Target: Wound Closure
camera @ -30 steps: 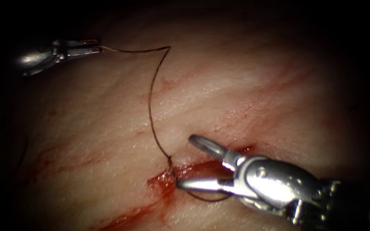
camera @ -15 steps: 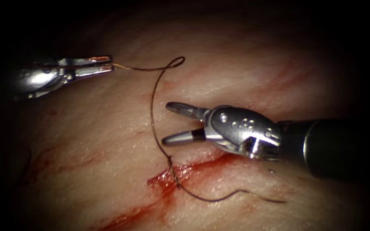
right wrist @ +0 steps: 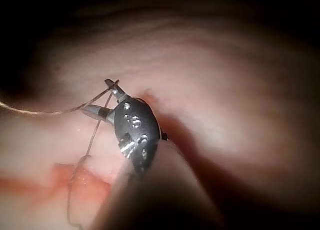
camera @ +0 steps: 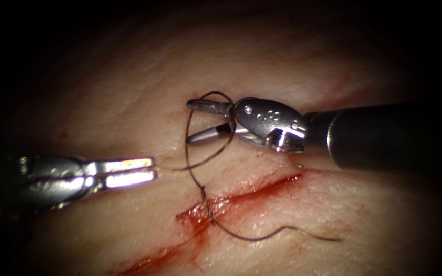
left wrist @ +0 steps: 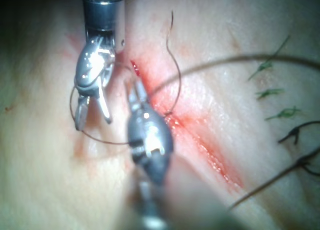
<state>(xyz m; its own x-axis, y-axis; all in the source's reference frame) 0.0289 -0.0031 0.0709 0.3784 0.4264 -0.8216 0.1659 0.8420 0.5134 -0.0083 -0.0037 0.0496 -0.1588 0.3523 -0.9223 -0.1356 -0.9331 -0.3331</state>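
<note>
Endoscope view: the right tool point(camera: 194, 121) gapes above the cut point(camera: 241, 197), thread point(camera: 193, 168) looped around its jaws, gripping nothing. The left tool point(camera: 152, 170), clamped partway along the thread, has dropped from high above the cut to its left.

Left wrist view: the right tool point(left wrist: 92, 117) hangs open inside the loop.

Right wrist view: thread point(right wrist: 92, 102) crosses its spread jaws.

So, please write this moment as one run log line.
left tool: holds thread | right tool: open, thread looped around | needle: unseen

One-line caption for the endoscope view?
Left tool holds thread looped around the open right tool, above the cut in the tissue.
</note>
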